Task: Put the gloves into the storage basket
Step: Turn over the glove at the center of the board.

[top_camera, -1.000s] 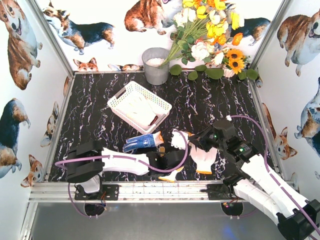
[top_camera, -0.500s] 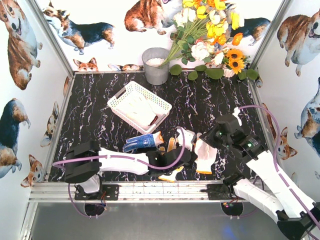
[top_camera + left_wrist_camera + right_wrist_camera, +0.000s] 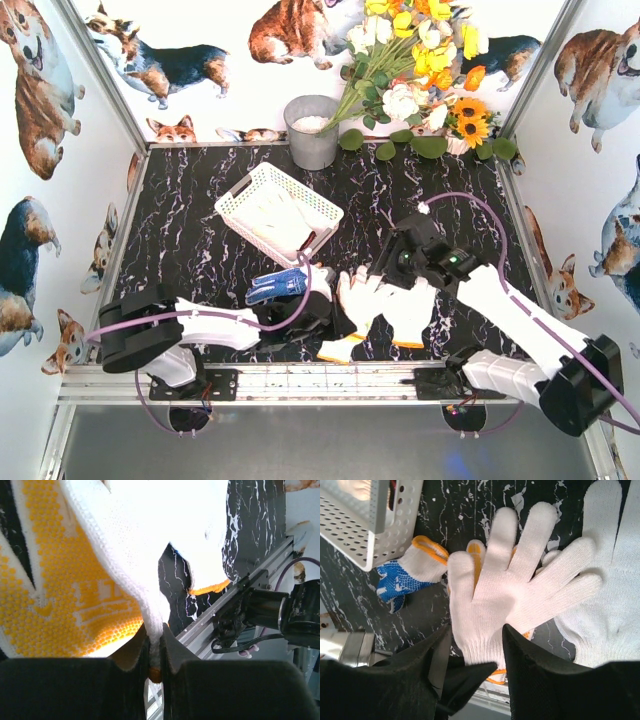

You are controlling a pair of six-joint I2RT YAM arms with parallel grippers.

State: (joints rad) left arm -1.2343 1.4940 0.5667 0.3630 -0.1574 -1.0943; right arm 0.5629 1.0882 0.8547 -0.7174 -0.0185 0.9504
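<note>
Left claw (image 3: 156, 655) tight on a fold of soft white knit glove (image 3: 135, 545); right claw (image 3: 475, 636) half-spread, empty.

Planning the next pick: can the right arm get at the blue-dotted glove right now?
Probably not cleanly. The left gripper, shut on a white glove, sits between the open right gripper and the blue-dotted glove, and the basket stands close behind it.
</note>
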